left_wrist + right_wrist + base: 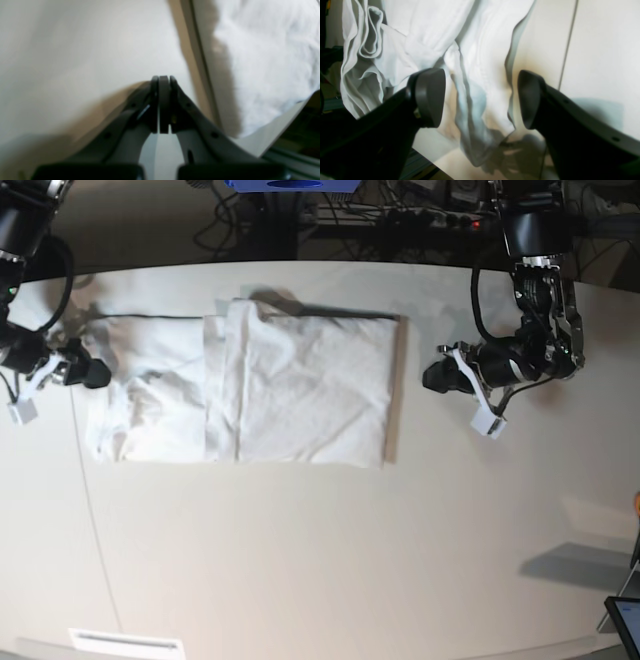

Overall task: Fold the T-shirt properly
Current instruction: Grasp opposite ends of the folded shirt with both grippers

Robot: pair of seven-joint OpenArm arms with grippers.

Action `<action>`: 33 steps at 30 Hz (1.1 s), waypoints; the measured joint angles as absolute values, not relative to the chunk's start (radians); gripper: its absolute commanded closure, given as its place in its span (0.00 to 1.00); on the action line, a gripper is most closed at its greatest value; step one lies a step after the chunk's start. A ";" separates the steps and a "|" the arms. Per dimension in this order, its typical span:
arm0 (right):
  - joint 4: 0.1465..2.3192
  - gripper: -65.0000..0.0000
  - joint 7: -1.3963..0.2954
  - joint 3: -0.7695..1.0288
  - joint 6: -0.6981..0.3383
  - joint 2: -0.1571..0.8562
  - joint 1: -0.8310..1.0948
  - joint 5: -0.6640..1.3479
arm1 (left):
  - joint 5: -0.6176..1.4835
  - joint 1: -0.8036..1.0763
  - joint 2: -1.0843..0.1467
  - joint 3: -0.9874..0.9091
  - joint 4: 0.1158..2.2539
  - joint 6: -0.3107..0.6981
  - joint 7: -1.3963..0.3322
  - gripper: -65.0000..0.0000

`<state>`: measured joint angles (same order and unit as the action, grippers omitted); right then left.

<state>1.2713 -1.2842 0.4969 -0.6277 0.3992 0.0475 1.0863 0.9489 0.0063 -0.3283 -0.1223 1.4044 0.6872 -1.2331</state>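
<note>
The white T-shirt (290, 390) lies flat on the off-white table (320, 560), left of centre, with its right part folded into a neat rectangle and its left part more rumpled. My right gripper (98, 373) sits at the shirt's left edge. In its wrist view it is open (480, 100), and a wrinkled fold of the T-shirt (475, 75) lies below, between the two pads. My left gripper (432, 377) hovers over bare table a little to the right of the shirt. It is shut on nothing (164, 80), with the T-shirt (265, 62) off to its side.
Cables and a power strip (430, 218) run behind the table's far edge. A blue object (290, 184) sits at the top. A dark device (625, 620) is at the front right corner, and a white label (125, 642) is at the front left. A seam (95, 530) crosses the tabletop.
</note>
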 measured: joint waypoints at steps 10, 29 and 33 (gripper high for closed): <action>1.271 0.33 -1.285 0.496 -0.627 0.401 0.047 1.085 | 1.033 -0.012 -0.305 -0.117 1.280 0.708 -1.212 0.98; 1.272 0.35 -1.265 0.367 -0.628 0.370 0.019 1.116 | 1.072 -0.029 -0.278 -0.020 1.262 0.710 -1.230 0.98; 1.272 0.61 -1.274 0.367 -0.627 0.369 0.020 1.098 | 1.071 -0.033 -0.275 -0.016 1.261 0.711 -1.231 0.98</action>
<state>1.2720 -1.2743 0.3668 -0.6273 0.3687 0.0196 1.0985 1.0710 -0.0334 -0.2749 -0.0158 1.2610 0.7109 -1.2312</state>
